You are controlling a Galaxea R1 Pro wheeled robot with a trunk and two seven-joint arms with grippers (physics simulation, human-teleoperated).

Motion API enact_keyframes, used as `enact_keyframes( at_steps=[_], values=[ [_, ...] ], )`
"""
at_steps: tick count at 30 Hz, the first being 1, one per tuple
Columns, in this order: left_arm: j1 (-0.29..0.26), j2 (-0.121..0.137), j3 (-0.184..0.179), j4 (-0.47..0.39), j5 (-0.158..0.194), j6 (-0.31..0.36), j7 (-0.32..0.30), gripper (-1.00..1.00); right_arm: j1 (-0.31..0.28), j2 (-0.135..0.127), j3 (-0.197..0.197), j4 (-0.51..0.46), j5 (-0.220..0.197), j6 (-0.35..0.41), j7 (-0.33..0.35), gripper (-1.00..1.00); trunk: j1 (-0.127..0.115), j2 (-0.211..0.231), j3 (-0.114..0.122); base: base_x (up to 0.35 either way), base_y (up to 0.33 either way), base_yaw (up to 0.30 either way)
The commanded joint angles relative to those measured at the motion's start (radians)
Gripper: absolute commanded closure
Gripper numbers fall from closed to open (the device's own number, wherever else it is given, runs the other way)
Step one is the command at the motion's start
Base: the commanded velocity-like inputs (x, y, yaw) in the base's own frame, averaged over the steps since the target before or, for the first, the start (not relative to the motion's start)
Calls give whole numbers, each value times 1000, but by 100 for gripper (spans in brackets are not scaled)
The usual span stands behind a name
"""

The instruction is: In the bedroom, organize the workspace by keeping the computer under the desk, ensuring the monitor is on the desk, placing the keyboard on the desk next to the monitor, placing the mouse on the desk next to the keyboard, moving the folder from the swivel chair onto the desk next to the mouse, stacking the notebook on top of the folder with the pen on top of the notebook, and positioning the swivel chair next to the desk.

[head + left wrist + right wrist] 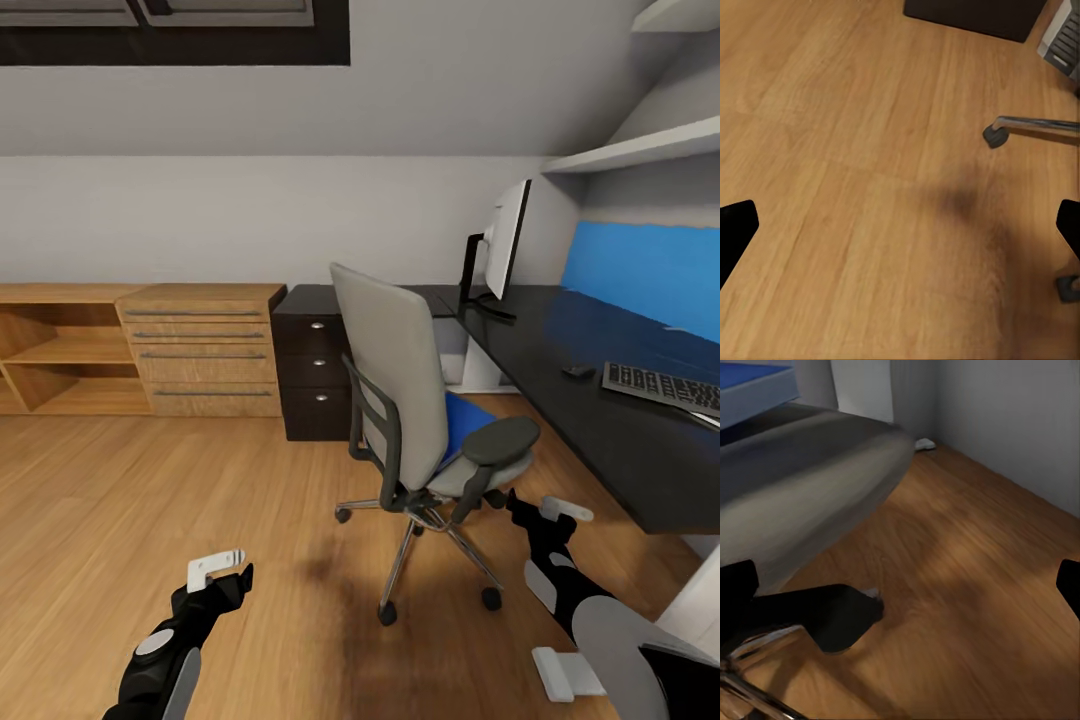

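Note:
The grey swivel chair (400, 380) stands on the floor in front of the black desk (560, 390), its back turned toward me. A blue folder (462, 420) lies on its seat; the right wrist view shows the folder (754, 386) on the grey seat (802, 487). On the desk are the monitor (505, 240) at the far end, the small dark mouse (578, 370) and the keyboard (660, 385). My right gripper (540, 508) is open, low beside the chair's armrest. My left gripper (228, 572) hangs open over bare floor, left of the chair base.
A black three-drawer unit (315, 365) sits behind the chair, with a light wooden drawer chest (200, 350) and open shelving to its left. The chair's metal legs and a caster (995, 136) spread near my left gripper. A blue panel (645, 275) backs the desk.

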State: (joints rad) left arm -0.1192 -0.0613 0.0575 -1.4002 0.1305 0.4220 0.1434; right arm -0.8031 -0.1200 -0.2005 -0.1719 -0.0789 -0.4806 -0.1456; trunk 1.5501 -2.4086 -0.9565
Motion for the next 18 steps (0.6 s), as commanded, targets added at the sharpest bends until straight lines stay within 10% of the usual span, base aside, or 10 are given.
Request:
enact_keyframes(
  at_steps=[1, 18],
  values=[
    [0, 0, -1, 0, 10, 5, 6, -100, -1, 0, 4, 1, -8, -9, 0, -100, 0, 0, -1, 131, -86, 0],
    [0, 1, -4, 3, 9, 6, 5, -100, -1, 34, 3, 3, -3, -58, 0, -100, 0, 0, -1, 28, -18, 108]
  ],
)
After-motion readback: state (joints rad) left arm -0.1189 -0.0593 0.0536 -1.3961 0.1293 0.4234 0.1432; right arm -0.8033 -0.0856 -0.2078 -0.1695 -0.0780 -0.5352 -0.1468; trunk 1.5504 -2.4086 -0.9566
